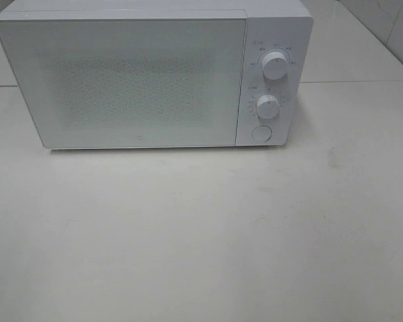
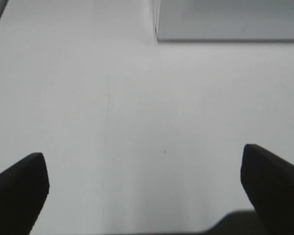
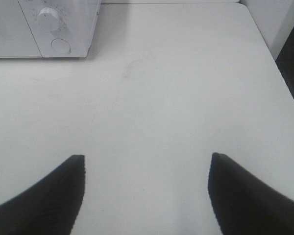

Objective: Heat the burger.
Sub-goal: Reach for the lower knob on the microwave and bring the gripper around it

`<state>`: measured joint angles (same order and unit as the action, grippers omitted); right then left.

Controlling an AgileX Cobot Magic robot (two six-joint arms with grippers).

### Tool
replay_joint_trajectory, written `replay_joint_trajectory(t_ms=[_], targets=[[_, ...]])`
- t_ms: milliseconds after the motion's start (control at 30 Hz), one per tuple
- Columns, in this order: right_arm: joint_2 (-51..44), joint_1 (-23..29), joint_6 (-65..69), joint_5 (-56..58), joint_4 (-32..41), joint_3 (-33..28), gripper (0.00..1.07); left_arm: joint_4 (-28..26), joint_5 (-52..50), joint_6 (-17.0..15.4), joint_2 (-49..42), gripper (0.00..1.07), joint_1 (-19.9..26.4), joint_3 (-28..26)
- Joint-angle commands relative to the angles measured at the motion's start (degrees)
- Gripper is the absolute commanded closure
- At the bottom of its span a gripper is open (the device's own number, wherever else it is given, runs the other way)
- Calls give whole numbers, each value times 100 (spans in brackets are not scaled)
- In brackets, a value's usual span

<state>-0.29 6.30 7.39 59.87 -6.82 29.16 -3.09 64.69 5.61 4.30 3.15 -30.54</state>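
Burger not visible; microwave (image 1: 121, 80) shut (2 dials (image 1: 275, 68), markings illegible).

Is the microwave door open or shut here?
Shut. The door sits flush beside the control panel, with no gap showing along its edges.

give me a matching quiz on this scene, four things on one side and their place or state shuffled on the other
1 microwave door
2 upper knob
3 round button
4 left tool

a bottom of the control panel
b open, holding nothing
c shut
d top of the control panel

Pairs: 1-c, 2-d, 3-a, 4-b
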Motion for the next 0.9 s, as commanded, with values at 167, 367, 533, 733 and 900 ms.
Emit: replay_joint_trajectory(t_ms=[167,367,533,733,900], targets=[[-143,-17,23,-40,0,-6,38,-143,-510,-17,-636,6,-17,235],[-109,-17,23,-40,-6,-6,38,-143,-521,-40,-602,6,-17,206],[-92,-17,23,-40,0,-6,38,-149,-521,-40,-602,6,-17,206],[-92,-17,23,-40,0,-6,38,-149,-521,-40,-602,6,-17,206],[-92,-17,23,-40,0,-6,38,-149,-521,-40,-602,6,-17,206]])
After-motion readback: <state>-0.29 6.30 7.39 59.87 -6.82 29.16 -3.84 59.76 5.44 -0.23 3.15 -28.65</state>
